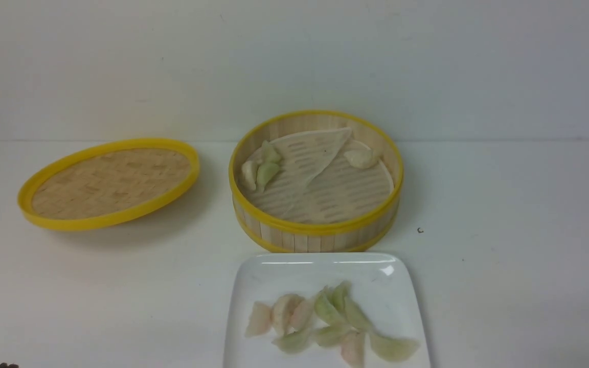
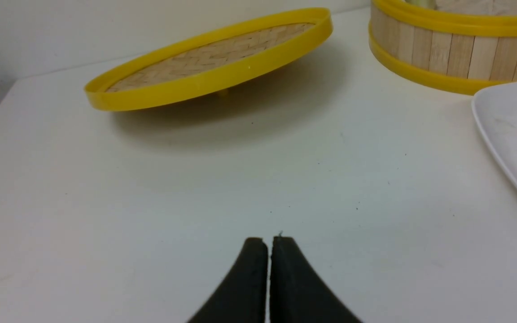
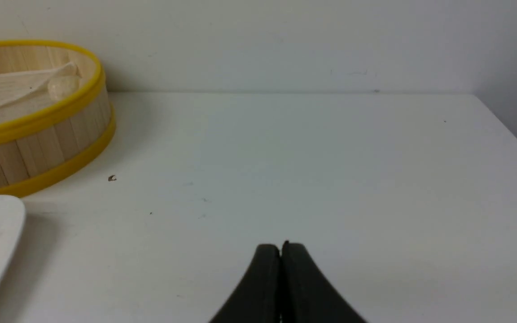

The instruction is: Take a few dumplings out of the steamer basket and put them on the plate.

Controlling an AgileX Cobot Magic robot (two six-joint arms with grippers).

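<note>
Both sets of jaws pinched shut and empty, and those dumplings [image 1: 261,168] look soft, slippery — take them gently across the belly.

We get bright, even, kinda washed-out light from above, soft shadows under the tilted lid [image 1: 110,184] and beside the steamer basket [image 1: 315,235], small glare streaks on the plate [image 1: 325,263], everything slightly soft and grainy.

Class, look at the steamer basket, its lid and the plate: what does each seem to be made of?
Steamer basket: pale upright slats, probably bamboo, with glossy yellow rims, perhaps plastic.
Lid: matte woven tan surface, likely bamboo, in a yellow rim.
Plate: glossy white with sharp highlights, likely glazed ceramic, possibly melamine.
</note>
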